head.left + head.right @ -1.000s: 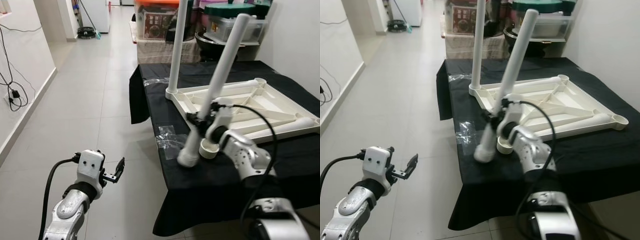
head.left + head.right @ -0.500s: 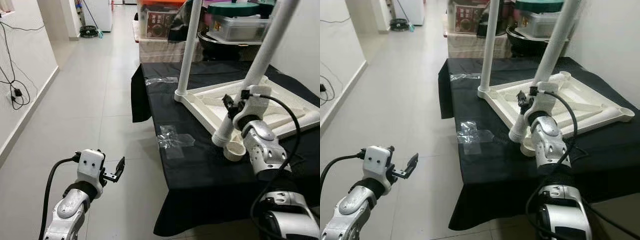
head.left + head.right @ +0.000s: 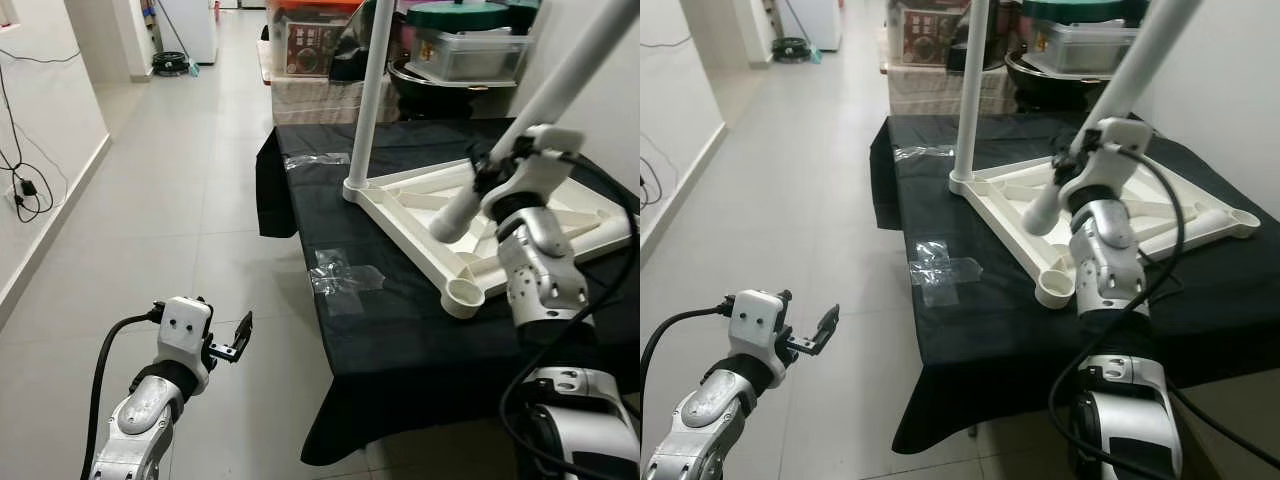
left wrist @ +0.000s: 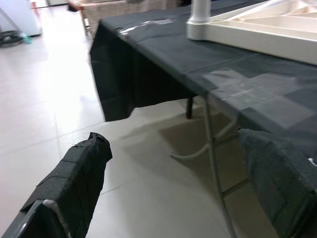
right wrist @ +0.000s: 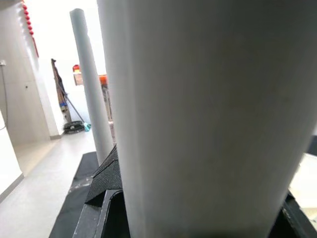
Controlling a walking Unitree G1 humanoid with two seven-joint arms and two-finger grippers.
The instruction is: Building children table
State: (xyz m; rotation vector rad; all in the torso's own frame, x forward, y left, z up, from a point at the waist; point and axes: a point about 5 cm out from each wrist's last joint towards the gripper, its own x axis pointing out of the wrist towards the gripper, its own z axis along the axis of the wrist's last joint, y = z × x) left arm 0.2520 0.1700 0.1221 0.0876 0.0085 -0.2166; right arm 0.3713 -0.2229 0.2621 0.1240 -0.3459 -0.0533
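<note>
A white children's tabletop (image 3: pixel 520 215) lies upside down on a black-clothed table (image 3: pixel 400 330). One white leg (image 3: pixel 366 100) stands upright in its far left corner. The near corner socket (image 3: pixel 463 294) is empty. My right gripper (image 3: pixel 500 168) is shut on a second white leg (image 3: pixel 1120 90), held tilted above the frame, its lower end (image 3: pixel 450 216) hanging over the tabletop, up and behind the empty socket. In the right wrist view that leg (image 5: pixel 208 124) sits close between the fingers (image 5: pixel 106 183). My left gripper (image 3: pixel 238 338) hangs open over the floor, left of the table.
A clear tape patch (image 3: pixel 345 275) is stuck on the cloth near the table's left edge. Storage boxes and a pot (image 3: pixel 470 50) stand behind the table. A wall with cables (image 3: pixel 25 190) runs along the left. Tiled floor (image 3: pixel 180 200) lies open between.
My right gripper raised the tilted leg; its lower end went from the cloth near the empty socket to above the frame. The left arm stayed put. The camera shifted a little.
</note>
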